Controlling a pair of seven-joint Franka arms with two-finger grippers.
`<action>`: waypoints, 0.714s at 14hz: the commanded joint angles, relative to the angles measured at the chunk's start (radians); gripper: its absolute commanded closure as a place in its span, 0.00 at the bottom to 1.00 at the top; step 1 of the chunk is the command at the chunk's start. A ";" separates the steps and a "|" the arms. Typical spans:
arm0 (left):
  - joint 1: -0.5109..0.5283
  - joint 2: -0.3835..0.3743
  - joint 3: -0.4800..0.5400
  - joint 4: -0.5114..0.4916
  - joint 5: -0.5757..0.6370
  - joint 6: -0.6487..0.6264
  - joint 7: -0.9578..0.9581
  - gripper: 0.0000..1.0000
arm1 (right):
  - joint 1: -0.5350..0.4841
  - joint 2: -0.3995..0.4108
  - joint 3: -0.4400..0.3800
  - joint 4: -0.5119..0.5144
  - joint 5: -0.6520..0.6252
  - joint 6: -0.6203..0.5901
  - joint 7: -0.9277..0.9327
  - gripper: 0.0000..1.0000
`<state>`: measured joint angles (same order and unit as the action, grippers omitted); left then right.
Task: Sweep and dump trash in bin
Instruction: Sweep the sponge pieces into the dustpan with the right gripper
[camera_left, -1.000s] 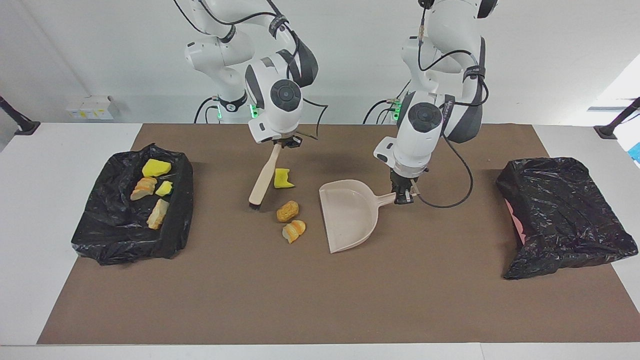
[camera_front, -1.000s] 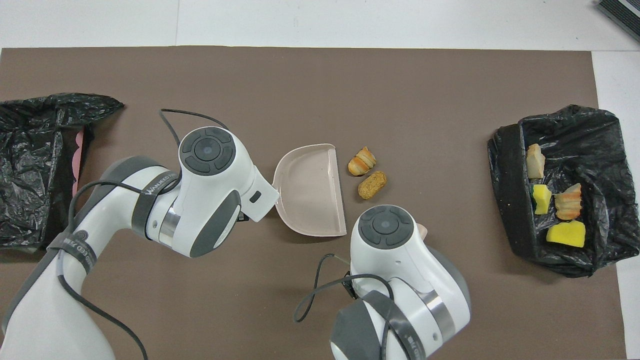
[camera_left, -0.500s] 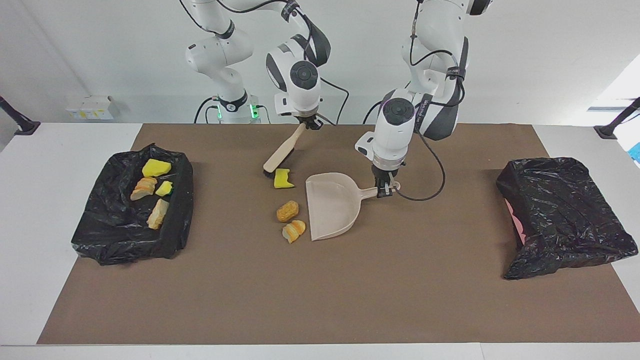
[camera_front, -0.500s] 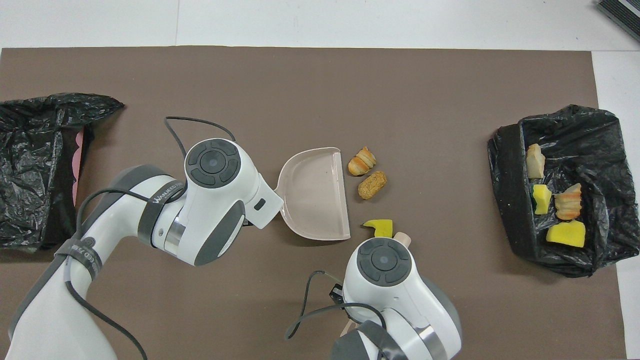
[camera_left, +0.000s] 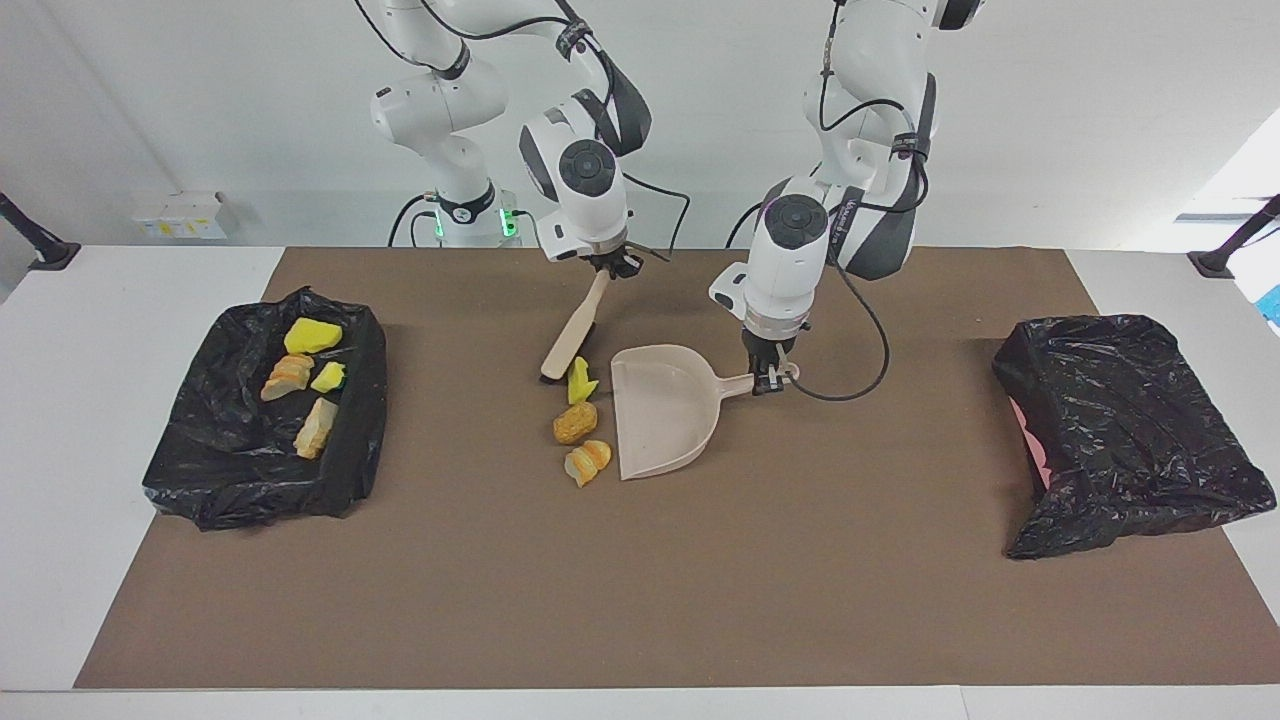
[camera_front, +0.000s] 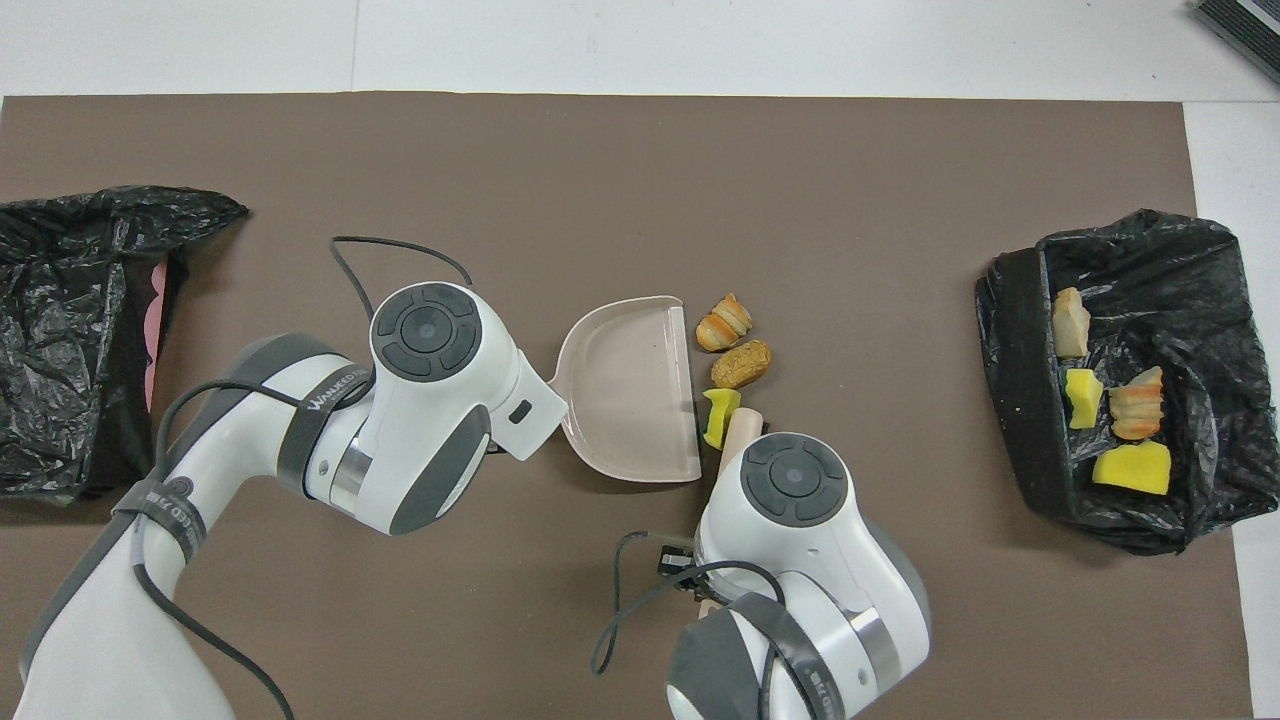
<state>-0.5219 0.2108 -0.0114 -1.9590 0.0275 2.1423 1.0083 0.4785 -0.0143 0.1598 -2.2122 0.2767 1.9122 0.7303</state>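
A white surface (camera_left: 60, 400) carries a large brown mat (camera_left: 640, 600) that covers most of it. A plain white wall (camera_left: 200, 100) rises at the robots' end, with a small white box (camera_left: 180, 215) at its foot. Bright light falls in from a window (camera_left: 1235, 180) toward the left arm's end.

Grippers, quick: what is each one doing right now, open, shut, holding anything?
Left gripper: shut on the dustpan handle.
Right gripper: shut on the brush handle, bristles down beside the yellow sponge.
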 joint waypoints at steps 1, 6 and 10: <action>-0.020 -0.036 0.010 -0.052 0.011 0.022 -0.002 1.00 | 0.055 0.020 0.007 0.063 0.010 -0.010 -0.081 1.00; -0.018 -0.036 0.010 -0.054 0.011 0.030 -0.002 1.00 | 0.036 0.056 -0.002 0.242 -0.046 -0.174 -0.133 1.00; -0.013 -0.036 0.010 -0.054 0.011 0.031 -0.002 1.00 | -0.064 0.065 -0.002 0.250 -0.238 -0.179 -0.309 1.00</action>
<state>-0.5218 0.2092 -0.0108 -1.9632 0.0275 2.1489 1.0083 0.4692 0.0257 0.1499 -1.9866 0.1108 1.7458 0.5127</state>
